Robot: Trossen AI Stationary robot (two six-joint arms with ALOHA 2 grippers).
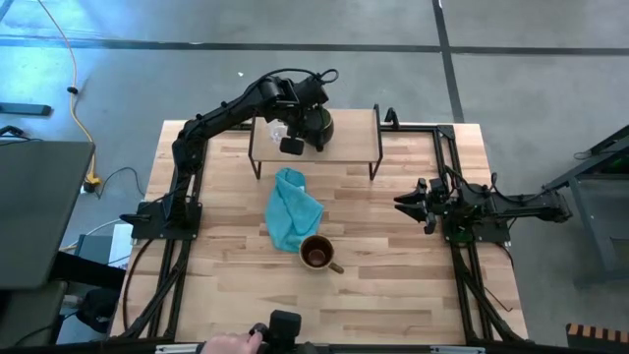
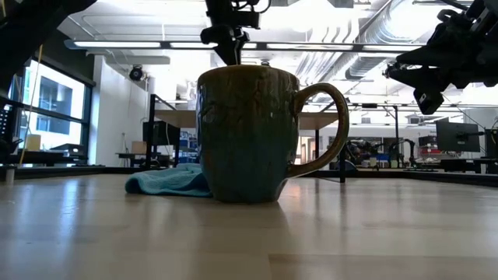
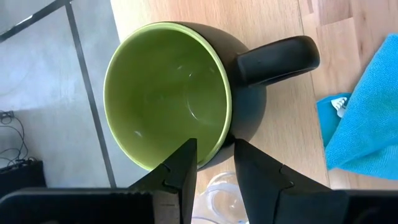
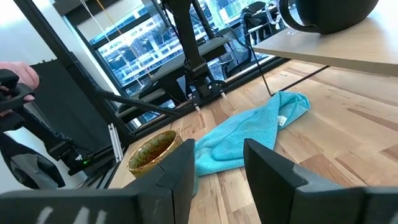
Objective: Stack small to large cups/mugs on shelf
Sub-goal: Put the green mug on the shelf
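Note:
The dark mug with green inside stands on its base on the light-wood shelf, handle toward the table's near edge. The tiny clear glass cup stands beside it on the shelf. My left gripper is open right above them. One finger is over the green inside and the other is outside the wall, with the rim in the gap. The olive-tan mug stands on the table near the middle. My right gripper is open and empty at the table's right.
A teal-blue cloth lies crumpled between the shelf and the olive-tan mug. Black frame rails run along the left and right table edges. A person's hand shows at the near edge. Bare wood lies to the right of the cloth.

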